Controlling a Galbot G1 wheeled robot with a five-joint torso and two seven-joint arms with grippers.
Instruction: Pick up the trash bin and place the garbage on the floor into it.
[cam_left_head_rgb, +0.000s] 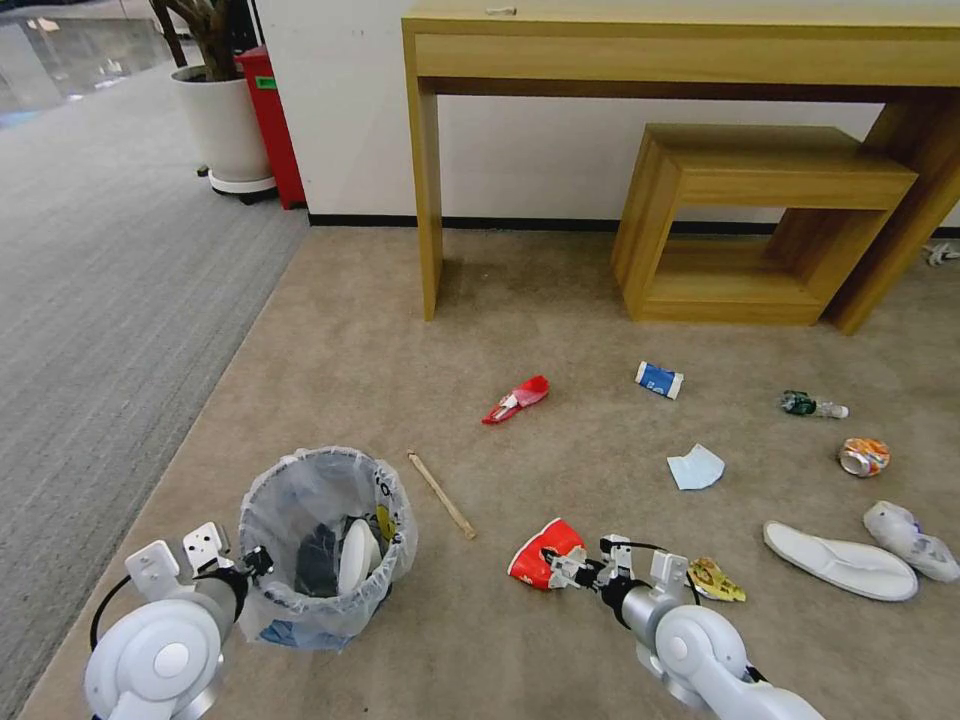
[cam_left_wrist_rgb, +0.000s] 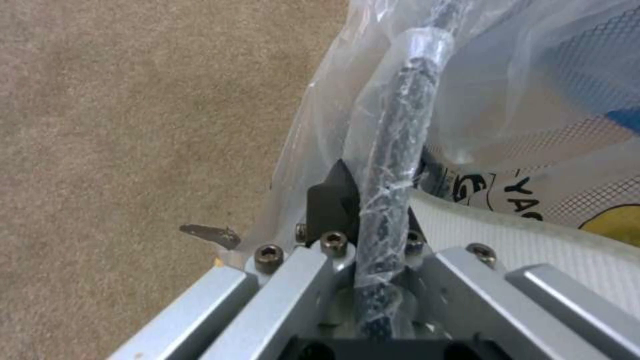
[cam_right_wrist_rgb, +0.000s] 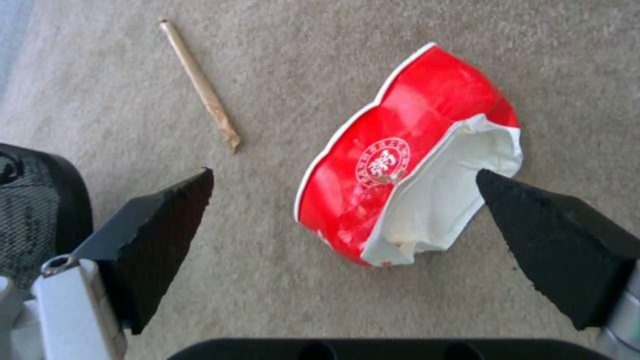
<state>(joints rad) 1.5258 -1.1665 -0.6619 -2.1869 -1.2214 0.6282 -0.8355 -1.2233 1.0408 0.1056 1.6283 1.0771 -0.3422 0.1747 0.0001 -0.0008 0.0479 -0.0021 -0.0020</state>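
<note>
While our left claw (cam_left_wrist_rgb: 373, 210) pinches the bag-wrapped rim of the trash bin (cam_left_head_rgb: 325, 545), our right claw (cam_right_wrist_rgb: 347, 210), spread wide, straddles a crushed red paper cup (cam_right_wrist_rgb: 400, 165), white inside, lying on beige carpet (cam_left_head_rgb: 400, 350) beside a stick (cam_right_wrist_rgb: 200, 85).

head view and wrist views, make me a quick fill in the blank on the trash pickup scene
1. The left tool is shut on the rim of the ____.
2. The right tool hangs open over a crushed cup coloured ____.
3. The stick lies between the trash bin and that ____.

Missing words: trash bin; red; cup
</note>
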